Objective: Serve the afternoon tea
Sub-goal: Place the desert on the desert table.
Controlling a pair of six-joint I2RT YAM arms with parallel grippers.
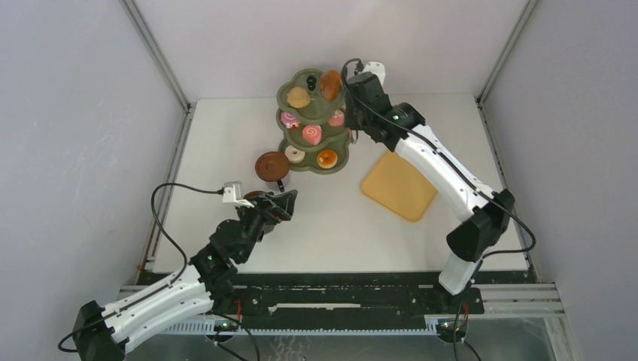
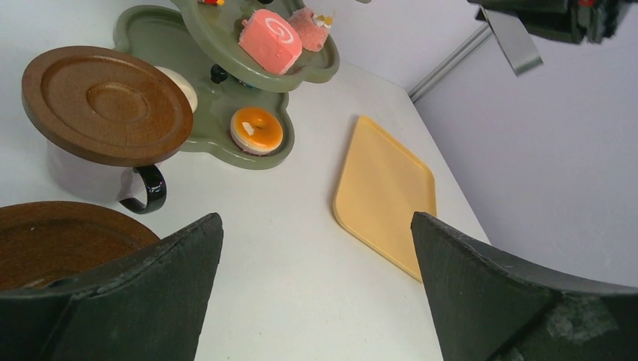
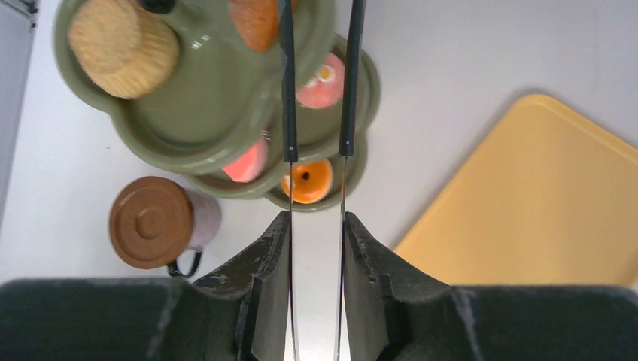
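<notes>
Pinching thin black tongs, my right gripper hangs over the olive-green three-tier scalloped stand holding a round tan bun, pink swirl cakes and an orange-glazed donut; my left gripper gapes wide.

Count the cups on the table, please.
2. The first cup stands beside the stand, the second cup by the left gripper. None seems hidden.
</notes>
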